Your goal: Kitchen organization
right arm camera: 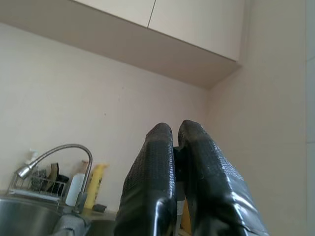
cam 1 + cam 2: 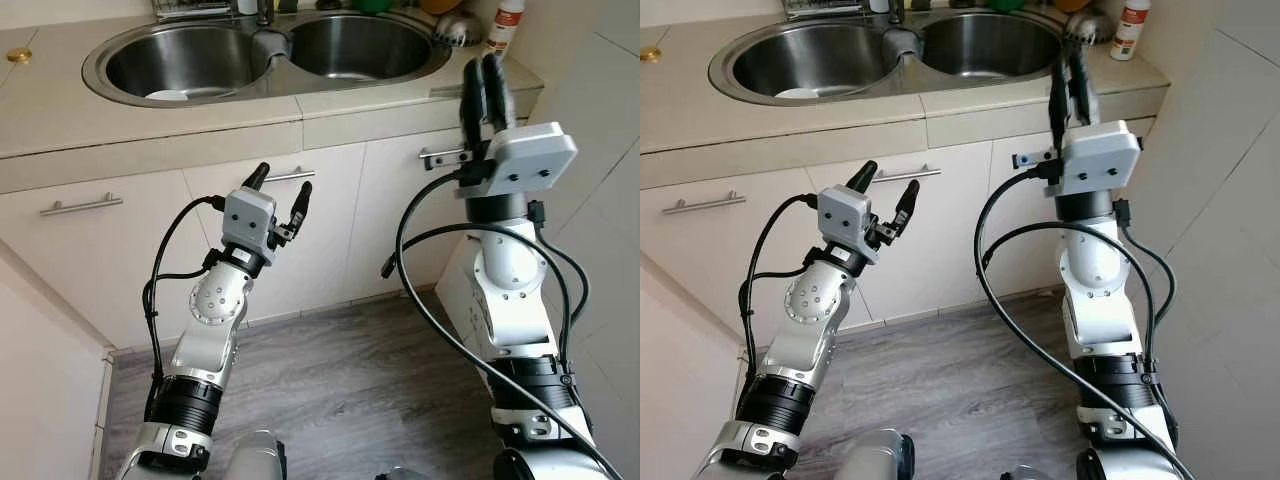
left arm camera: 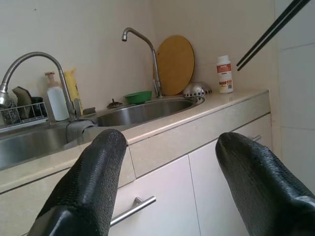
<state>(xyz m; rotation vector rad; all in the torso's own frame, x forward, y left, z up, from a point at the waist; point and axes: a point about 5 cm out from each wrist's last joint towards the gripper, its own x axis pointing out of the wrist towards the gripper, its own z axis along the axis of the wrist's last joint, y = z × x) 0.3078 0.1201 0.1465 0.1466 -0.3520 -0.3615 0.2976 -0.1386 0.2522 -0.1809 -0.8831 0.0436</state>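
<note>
Left gripper (image 2: 280, 193), fingers wide and empty, sits nearest the horizontal drawer handle (image 2: 290, 175) at 12 o'clock; right gripper (image 2: 484, 90) pinched closed.

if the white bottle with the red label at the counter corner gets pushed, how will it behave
The white bottle with the red label stands tall and narrow, so it would probably tip rather than slide. It looks like plastic, likely light and not fragile. It stands near the beige counter's right end, so it might fall off.
</note>
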